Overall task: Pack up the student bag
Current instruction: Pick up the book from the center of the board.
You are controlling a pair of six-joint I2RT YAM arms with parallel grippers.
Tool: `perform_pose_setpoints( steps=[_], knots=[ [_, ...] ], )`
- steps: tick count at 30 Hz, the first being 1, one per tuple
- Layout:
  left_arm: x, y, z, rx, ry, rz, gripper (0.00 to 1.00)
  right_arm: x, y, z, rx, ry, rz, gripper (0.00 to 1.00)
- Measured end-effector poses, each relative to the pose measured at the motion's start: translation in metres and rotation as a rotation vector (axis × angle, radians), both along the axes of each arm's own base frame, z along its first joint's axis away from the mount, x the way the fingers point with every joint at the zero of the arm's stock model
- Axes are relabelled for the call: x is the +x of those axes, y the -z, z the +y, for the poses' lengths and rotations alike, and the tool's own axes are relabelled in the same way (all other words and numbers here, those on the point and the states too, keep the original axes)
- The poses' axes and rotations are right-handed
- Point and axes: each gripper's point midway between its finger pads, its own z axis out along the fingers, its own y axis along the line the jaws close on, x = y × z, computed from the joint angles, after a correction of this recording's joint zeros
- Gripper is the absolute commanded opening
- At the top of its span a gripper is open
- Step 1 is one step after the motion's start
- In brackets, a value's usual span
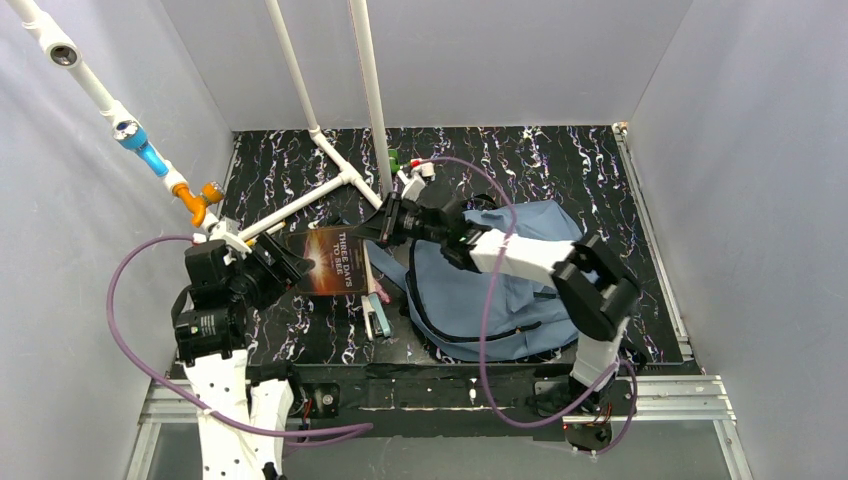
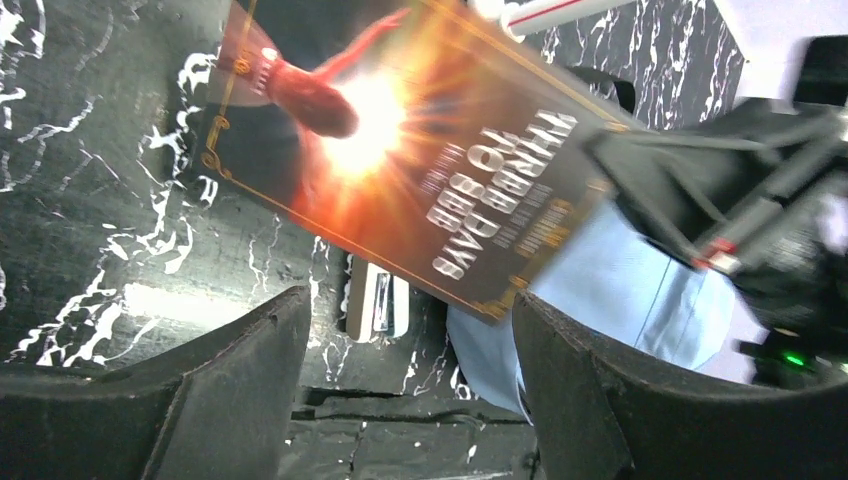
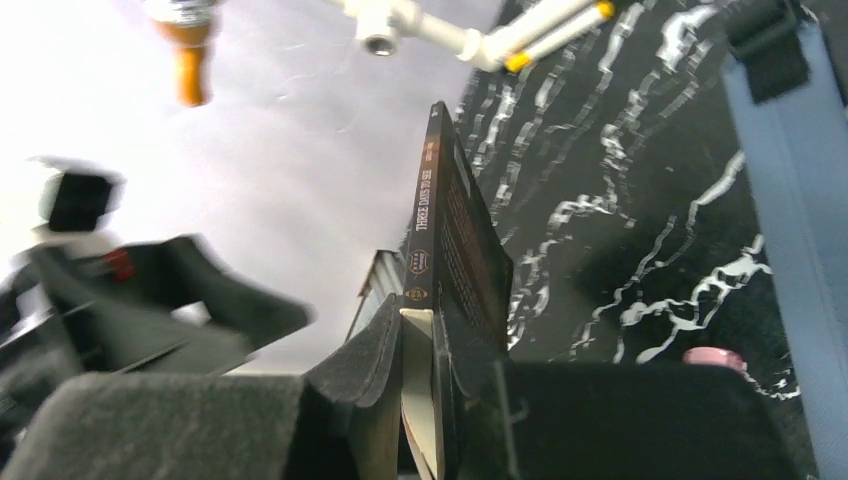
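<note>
**A:** Farther from us, the right gripper [image 3: 425, 325] has its pads pinched on one end of the book [image 3: 445, 220], which stands on edge between them.

**B:** And our left gripper [image 2: 410, 310] has its jaws spread with nothing between them. The book's cover hangs just beyond its tips.

**A:** So the book rides on one narrow pinch, and most of it sticks out to the left of that grip. We judge it could swivel or slip out if we swing it quickly.

**B:** It could also clip the white pipes [image 1: 345, 175] at the far left. Or it could drop onto the small pale thing [image 1: 378, 315] lying on the table [image 1: 560, 170] just near of it.

**A:** The bag [image 1: 480, 290] lies flat on the right half of the table, towards the near edge. It is partly under our right arm and just right of the book.

**B:** What is inside it?

**A:** We cannot tell. We see only blue fabric and a zip line, with no open mouth. If the mouth is shut or slack, we expect the book to catch on the fabric instead of sliding in.
</note>
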Motion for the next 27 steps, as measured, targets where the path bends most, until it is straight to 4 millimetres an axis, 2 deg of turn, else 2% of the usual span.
perform_pose_setpoints(
  steps=[4, 6, 8, 11, 13, 15, 18, 21, 24, 27],
  knots=[
    [0.005, 0.009, -0.01, -0.056, 0.043, 0.031, 0.72, -0.018, -0.066, -0.033, 0.03, -0.071, -0.076, 0.01],
    [0.01, 0.004, -0.017, -0.089, 0.077, 0.015, 0.71, -0.02, -0.098, -0.061, 0.068, -0.101, -0.107, 0.01],
    [0.016, -0.003, -0.026, -0.134, 0.122, -0.014, 0.71, -0.014, -0.117, -0.094, 0.095, -0.109, -0.127, 0.01],
    [0.027, -0.015, -0.046, -0.234, 0.22, -0.064, 0.72, -0.002, -0.122, -0.15, 0.072, -0.08, -0.118, 0.01],
    [0.034, -0.022, -0.058, -0.293, 0.281, -0.097, 0.75, 0.003, -0.117, -0.175, 0.044, -0.061, -0.099, 0.01],
    [0.041, -0.024, -0.069, -0.34, 0.346, -0.128, 0.77, -0.001, -0.112, -0.194, 0.023, -0.059, -0.075, 0.01],
    [0.045, -0.028, -0.089, -0.391, 0.458, -0.15, 0.78, -0.021, -0.112, -0.204, 0.024, -0.099, -0.039, 0.01],
    [0.045, -0.032, -0.105, -0.418, 0.567, -0.175, 0.8, -0.043, -0.123, -0.207, 0.052, -0.153, -0.03, 0.01],
    [0.039, -0.032, -0.12, -0.421, 0.669, -0.214, 0.81, -0.06, -0.138, -0.209, 0.091, -0.186, -0.036, 0.01],
    [0.028, -0.03, -0.135, -0.443, 0.782, -0.247, 0.82, -0.068, -0.153, -0.211, 0.139, -0.206, -0.042, 0.01]
  ],
)
